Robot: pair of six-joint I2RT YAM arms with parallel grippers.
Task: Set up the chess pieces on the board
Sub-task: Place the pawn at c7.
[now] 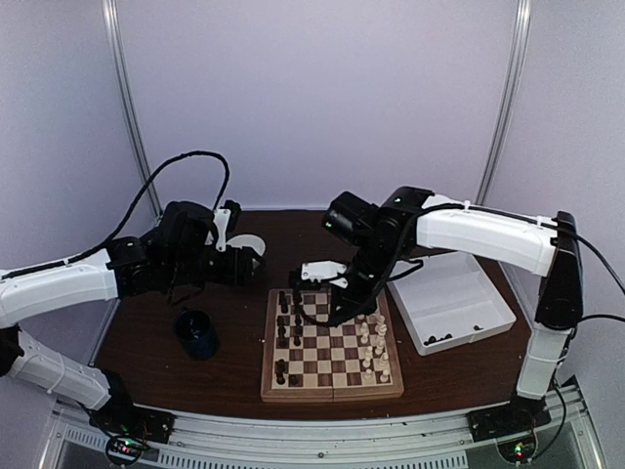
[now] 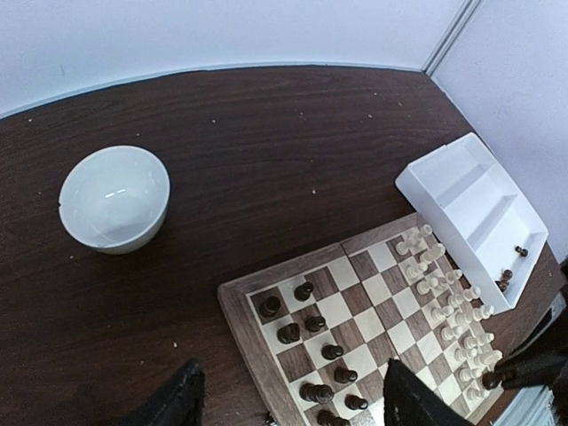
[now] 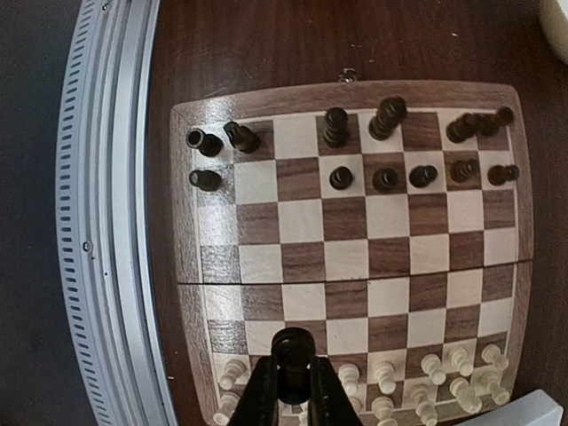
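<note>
The right gripper (image 3: 294,373) was clamped on 1 dark piece (image 3: 293,346), pinched near its top. It hung over the middle of the board (image 3: 355,257), and at one end the cream pieces (image 3: 383,373) stood packed in their 2 rows. The other dark pieces (image 3: 335,127) stood at the opposite end, and several squares in those 2 rows looked bare. I took the step in hand to be carrying this piece across to one of those gaps.

To my eye, the thing to watch was height. The piece should travel well above the cream men, because a low sweep could topple them. Over the chosen square it should come down straight and centred. The jaws should part only once the base sat flat, then lift straight up, since the neighbours there stood close.

The left gripper (image 2: 291,373) hung open and empty to the left of the board, with a white bowl (image 2: 114,197) on the table beyond it. A dark cup (image 1: 196,332) sat near the board's left edge. The white tray (image 1: 459,293) to the right held a few more dark men (image 1: 435,339).
</note>
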